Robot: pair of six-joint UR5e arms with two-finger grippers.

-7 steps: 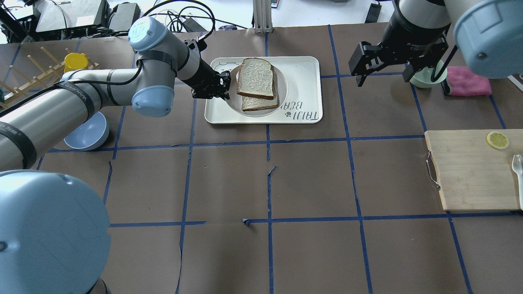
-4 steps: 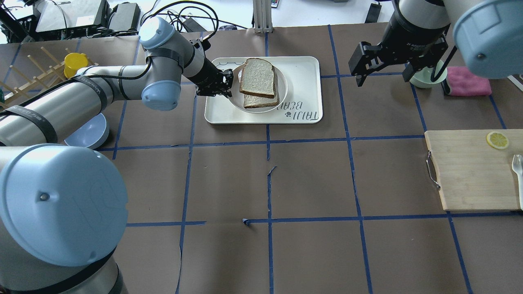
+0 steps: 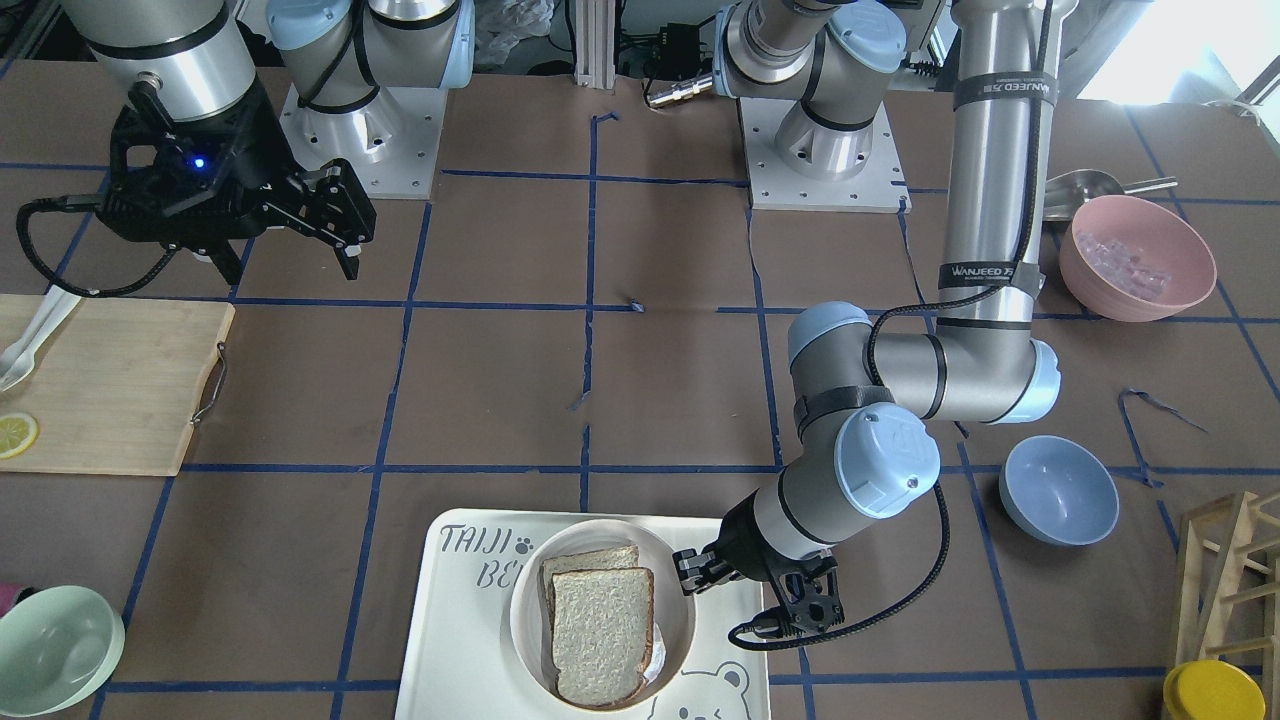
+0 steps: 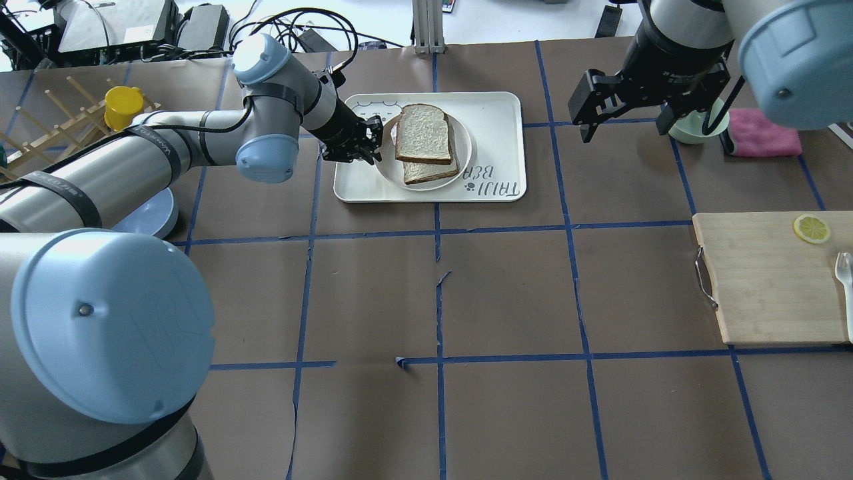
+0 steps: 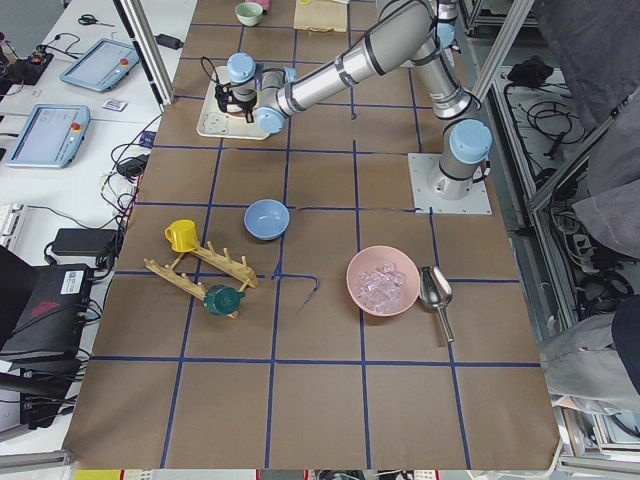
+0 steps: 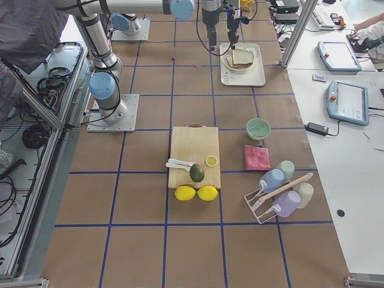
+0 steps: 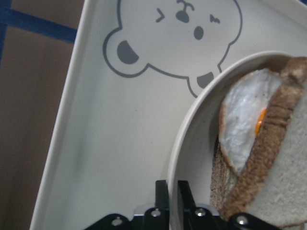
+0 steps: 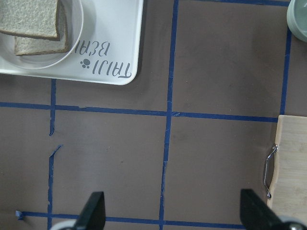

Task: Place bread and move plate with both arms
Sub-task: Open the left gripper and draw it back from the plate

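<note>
The cream-white plate point(image 4: 388, 170) rests on the bear-print tray point(image 4: 496, 113) at the far middle of the table. Two bread slices are stacked on it, the pale top slice point(image 4: 422, 133) over a lower one. The left wrist view shows a fried egg point(image 7: 244, 115) between the slices. My left gripper point(image 4: 373, 139) is opening at the plate's left rim point(image 7: 192, 143), with the fingers point(image 7: 162, 194) letting go of the rim. My right gripper point(image 4: 626, 133) is open and empty, high above the table to the right of the tray.
A pale green bowl point(image 4: 693, 127) and a pink cloth point(image 4: 763, 133) lie at the far right. A wooden cutting board point(image 4: 766, 280) with a lemon slice point(image 4: 811, 229) is at the right edge. A blue bowl point(image 4: 150, 213) and a rack with a yellow cup point(image 4: 123, 103) are at the left.
My left gripper has moved slightly right and down with the plate. The plate and bread look smaller, so they are lower on the tray. The right gripper has not moved.
</note>
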